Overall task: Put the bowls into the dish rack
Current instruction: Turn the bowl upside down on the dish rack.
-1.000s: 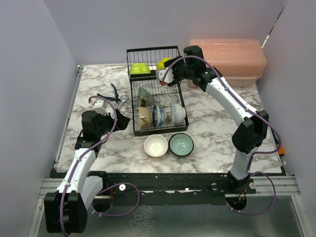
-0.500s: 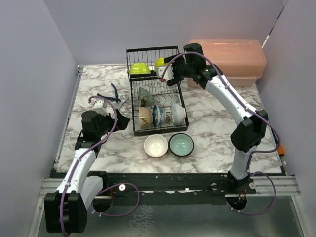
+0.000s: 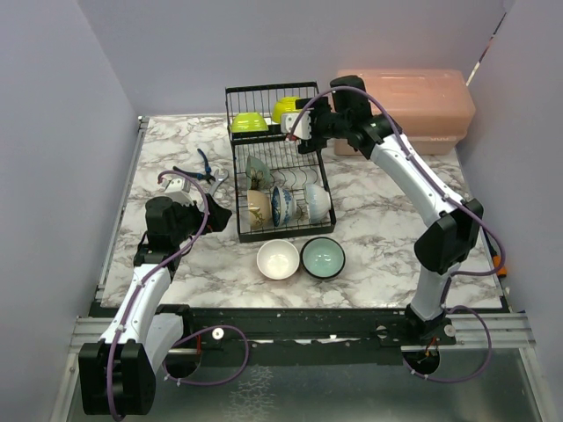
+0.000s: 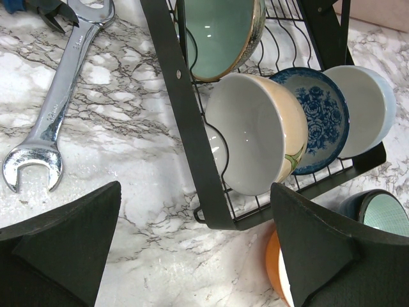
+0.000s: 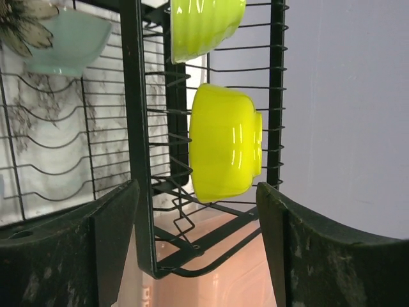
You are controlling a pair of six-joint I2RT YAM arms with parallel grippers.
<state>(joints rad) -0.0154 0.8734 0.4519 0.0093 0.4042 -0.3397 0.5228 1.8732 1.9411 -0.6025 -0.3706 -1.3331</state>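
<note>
While my left end effector [image 4: 195, 190] hangs spread wide and empty low over the worktop [image 3: 369, 242], a wrench [image 4: 54, 109] lies on the marble just beyond it. Just ahead stands the dish rack [image 3: 239, 189]. Its lower tier holds four bowls on edge: a teal-lined bowl [image 4: 217, 32] at the back, then a beige-patterned bowl [image 4: 255, 141], a blue-patterned bowl [image 4: 316, 118] and a pale bowl [image 4: 364, 109]. In front of the rack, a white bowl [image 3: 278, 259] and a teal bowl [image 3: 323, 258] sit upright and side by side. On the upper shelf are two yellow-green bowls, the left bowl [image 3: 249, 122] and the right bowl [image 5: 223, 141], the latter upside down. My right end effector [image 3: 295, 129] is spread just before that one, gripping nothing. A pink box [image 3: 413, 105] sits farthest right.
</note>
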